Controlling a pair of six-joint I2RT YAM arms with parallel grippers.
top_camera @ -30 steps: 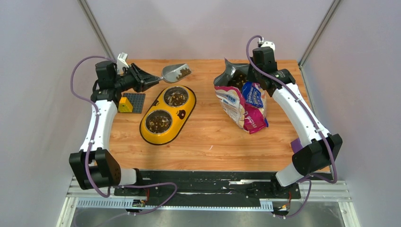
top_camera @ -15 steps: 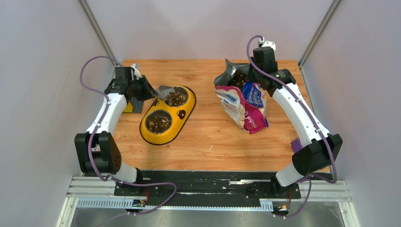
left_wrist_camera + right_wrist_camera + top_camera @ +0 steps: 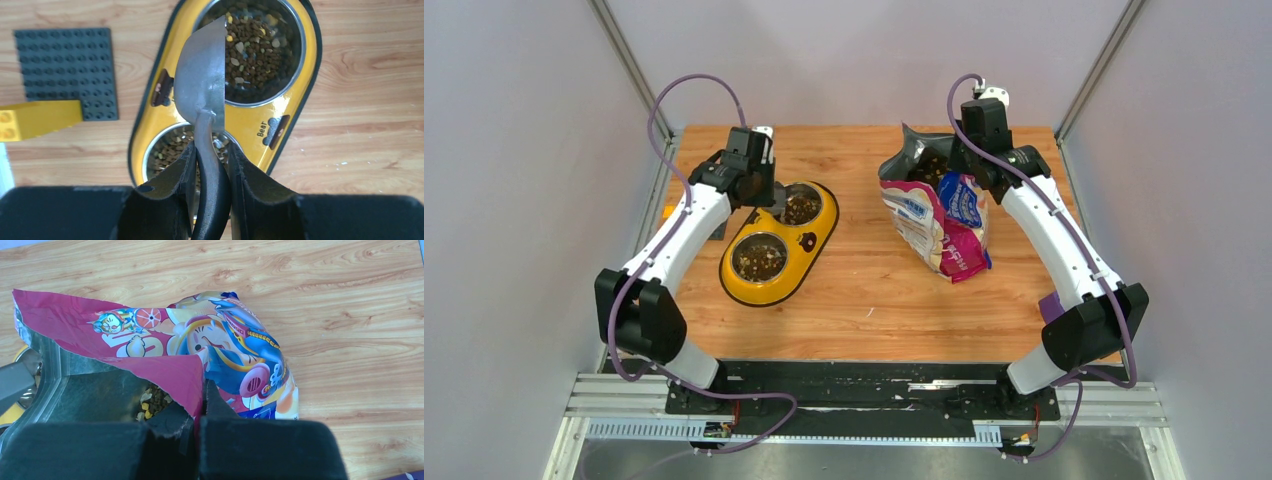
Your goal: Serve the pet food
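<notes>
My left gripper is shut on the dark handle of the grey scoop. The scoop is turned on its side above the yellow double-bowl feeder, its bowl over the far steel bowl. Brown kibble fills that far bowl and the near bowl. My right gripper is shut on the torn rim of the pink-and-blue pet food bag, which stands open at the table's right back. Kibble shows inside the bag.
A dark grey stud plate with a yellow brick lies left of the feeder. A few crumbs lie on the wood right of the feeder. A purple block sits at the table's right edge.
My left arm swung the scoop from the back left over the feeder and tipped it on its side; its kibble is now out of the scoop. The right arm and bag have not moved.
</notes>
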